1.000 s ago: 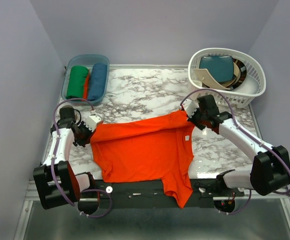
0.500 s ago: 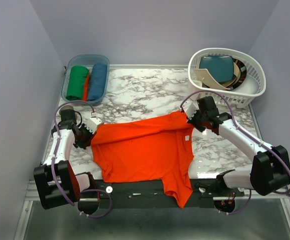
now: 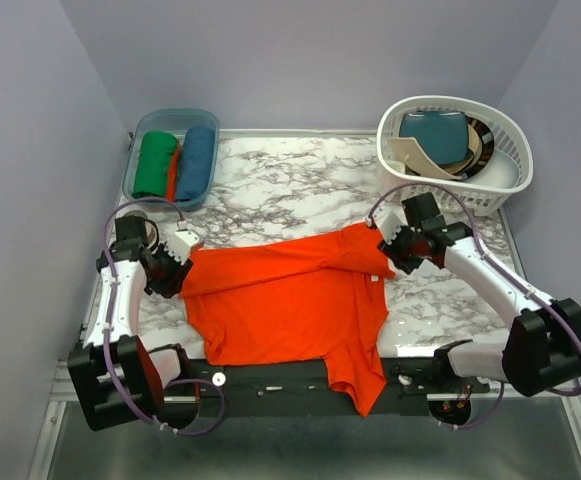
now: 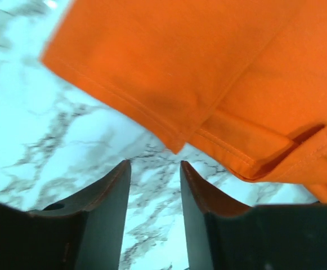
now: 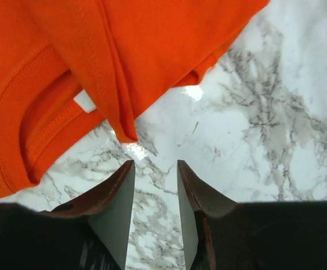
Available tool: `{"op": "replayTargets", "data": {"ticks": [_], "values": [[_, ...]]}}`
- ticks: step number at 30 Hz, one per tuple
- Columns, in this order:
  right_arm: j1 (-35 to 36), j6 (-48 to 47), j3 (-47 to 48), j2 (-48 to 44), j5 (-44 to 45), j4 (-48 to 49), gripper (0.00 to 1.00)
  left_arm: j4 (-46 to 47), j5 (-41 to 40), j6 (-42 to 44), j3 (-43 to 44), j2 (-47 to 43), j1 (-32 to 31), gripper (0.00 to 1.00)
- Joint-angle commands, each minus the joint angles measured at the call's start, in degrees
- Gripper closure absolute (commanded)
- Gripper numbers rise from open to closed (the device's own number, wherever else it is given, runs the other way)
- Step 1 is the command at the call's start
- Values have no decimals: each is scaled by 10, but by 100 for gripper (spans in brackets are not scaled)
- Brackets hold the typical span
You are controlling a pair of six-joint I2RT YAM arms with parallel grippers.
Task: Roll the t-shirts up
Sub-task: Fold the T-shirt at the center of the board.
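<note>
A bright orange-red t-shirt [image 3: 290, 295] lies flat on the marble table, its top edge folded over and one sleeve hanging off the near edge. My left gripper [image 3: 173, 262] sits at the shirt's left corner, open, with bare marble between its fingers; the shirt's corner [image 4: 174, 143] lies just ahead of the tips [image 4: 155, 164]. My right gripper [image 3: 394, 250] is at the shirt's right corner, also open and empty [image 5: 155, 163], the folded fabric corner [image 5: 124, 132] just ahead. Rolled green and blue t-shirts [image 3: 175, 163] lie in a bin.
A translucent blue bin [image 3: 142, 126] stands at the back left. A white laundry basket [image 3: 500, 150] with dishes and boards stands at the back right. Marble table [image 3: 290, 190] shows between them; purple walls close both sides.
Both grippers have opened and let go of the shirt's folded top corners. The fabric now rests on the table, and each gripper is still close to its corner.
</note>
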Motion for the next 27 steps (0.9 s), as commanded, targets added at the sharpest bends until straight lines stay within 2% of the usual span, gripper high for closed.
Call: {"op": "replayTargets", "data": {"ticks": [1, 5, 8, 9, 13, 15, 19, 27], "values": [[-12, 12, 67, 0, -67, 5, 55, 51, 32, -53, 48, -23, 4, 47], [-12, 25, 159, 122, -96, -15, 55, 90, 47, -130, 93, 63, 1, 47], [-12, 3, 205, 192, -136, -21, 54, 127, 51, -170, 101, 83, 1, 47], [-13, -8, 217, 208, -174, -27, 54, 147, 51, -184, 101, 86, 1, 47], [-11, -37, 294, 306, -242, -104, 53, 159, 61, -227, 113, 103, 0, 47], [-9, -56, 335, 326, -276, -134, 53, 161, 61, -236, 114, 104, 1, 47], [-1, -94, 343, 342, -309, -166, 53, 152, 51, -232, 114, 102, 0, 47], [31, -105, 351, 382, -304, -169, 53, 135, 52, -233, 107, 86, 1, 47]]}}
